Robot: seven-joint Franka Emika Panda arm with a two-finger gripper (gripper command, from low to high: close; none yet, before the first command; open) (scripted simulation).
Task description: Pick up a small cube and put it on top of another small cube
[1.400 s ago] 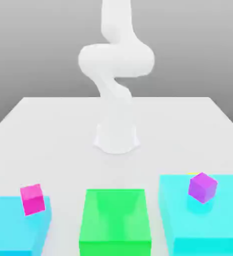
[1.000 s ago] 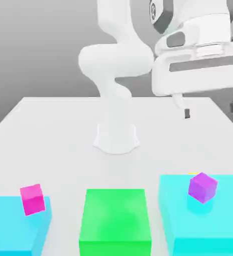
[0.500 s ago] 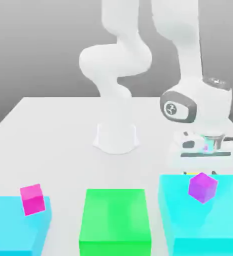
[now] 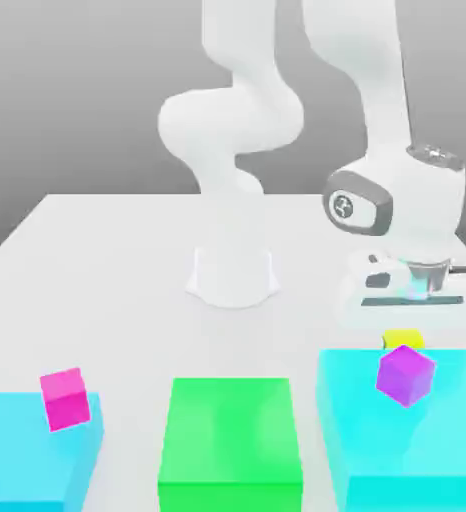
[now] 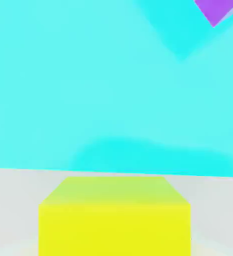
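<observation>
Since half a second ago the hand has been shifted slightly toward the exterior view's right and lifted a little, and a yellow cube (image 4: 403, 340) is now exposed beneath it at the far edge of the cyan block (image 4: 417, 440) on the exterior view's right.

Nearest in the exterior view, three flat blocks are lined up along the front of the worktop (image 4: 117, 270): a cyan block (image 4: 27, 450) on the exterior view's left, a green block (image 4: 230, 440) in the middle, and the larger cyan one. A magenta cube (image 4: 65, 398) is seen tilted on the left cyan block, and a purple cube (image 4: 405, 375), also tilted, on the right one. Behind these the gripper (image 4: 409, 318) is pointed downward just above the yellow cube, with the white arm base (image 4: 233, 270) farther back.

The hand view supplies what the exterior view lacks: the yellow cube (image 5: 114, 215) is shown large and close against the cyan block's edge (image 5: 88, 100), with a corner of the purple cube (image 5: 216, 10) beyond. The fingers are held apart by the width of the yellow cube, apparently closed about it, though the contact itself cannot be made out.
</observation>
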